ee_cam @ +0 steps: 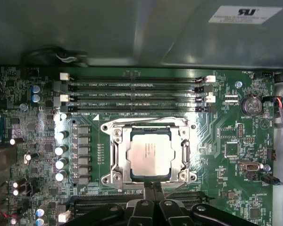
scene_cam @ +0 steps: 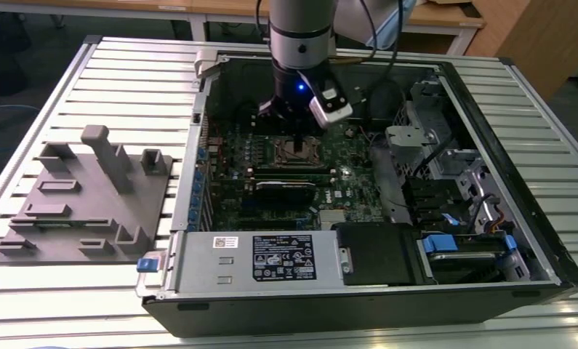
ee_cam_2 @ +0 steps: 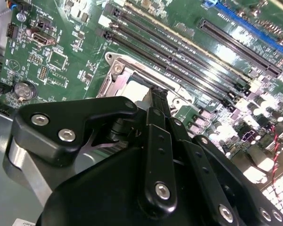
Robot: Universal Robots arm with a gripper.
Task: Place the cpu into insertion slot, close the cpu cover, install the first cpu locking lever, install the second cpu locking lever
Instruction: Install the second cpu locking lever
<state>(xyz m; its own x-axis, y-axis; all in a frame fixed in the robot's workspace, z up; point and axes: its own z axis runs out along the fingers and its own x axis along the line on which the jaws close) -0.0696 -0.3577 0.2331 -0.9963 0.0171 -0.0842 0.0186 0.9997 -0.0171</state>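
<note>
The claw point(ee_cam: 152, 186), fingers pressed together and empty, rests at the edge of the cover point(ee_cam: 117, 155) lying over the chip point(ee_cam: 149, 150). The chip sits in the socket point(ee_cam: 114, 180); judging by this, fastening the cover is in hand, calling for a firm downward press.

Exterior view looks down from afar; both wrist views closely share the insertion slot point(ee_cam: 150, 155).

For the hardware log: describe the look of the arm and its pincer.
The arm is a silver-grey cylinder with a darker band, ending in a black wrist with a small blue light. A white boxy module sits on its side. The pincer is matte black, built of flat linked bars joined by silver screws, tapering to slim fingers.
</note>
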